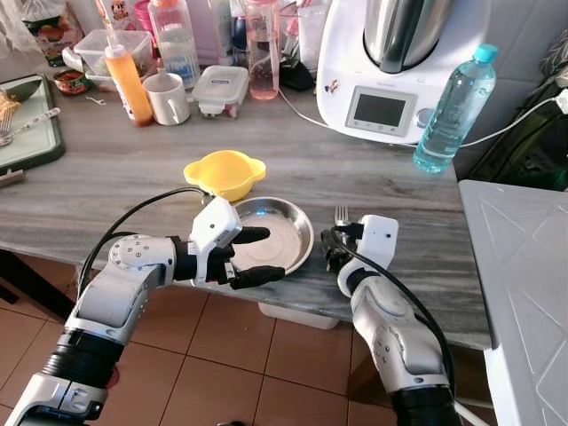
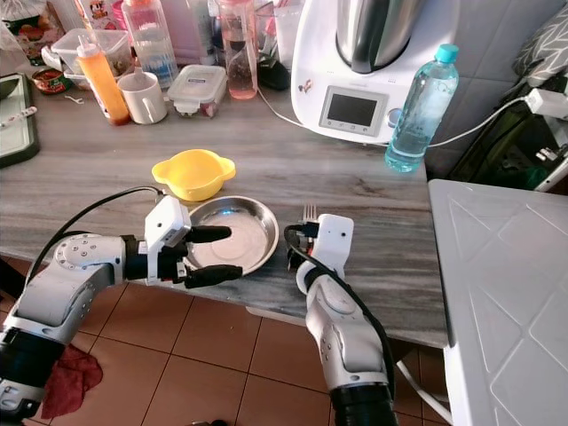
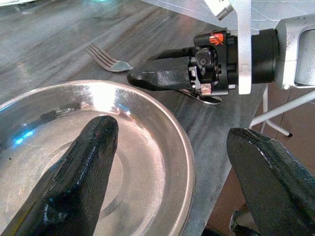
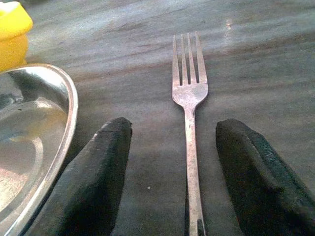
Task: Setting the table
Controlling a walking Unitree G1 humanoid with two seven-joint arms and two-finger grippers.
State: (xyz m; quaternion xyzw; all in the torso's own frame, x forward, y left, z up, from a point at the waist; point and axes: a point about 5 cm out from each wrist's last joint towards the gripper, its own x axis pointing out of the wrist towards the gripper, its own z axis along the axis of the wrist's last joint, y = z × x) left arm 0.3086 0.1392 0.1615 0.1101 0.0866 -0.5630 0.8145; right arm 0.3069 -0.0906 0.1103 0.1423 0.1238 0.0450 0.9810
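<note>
From the head, no label on the far bottles or the white kitchen machine (image 1: 390, 62) can be read. The left arm bends in from the left, its left gripper (image 1: 257, 256) spread over the near rim of the steel plate (image 1: 288, 232). A yellow bowl (image 1: 225, 173) sits just beyond.

The left wrist shows one finger (image 3: 81, 172) above the plate, the other off the table (image 1: 133, 169) edge.

The right wrist shows the right gripper (image 4: 170, 167) parted, straddling the handle of the fork (image 4: 190, 98), which lies flat just right of the plate, untouched.
</note>
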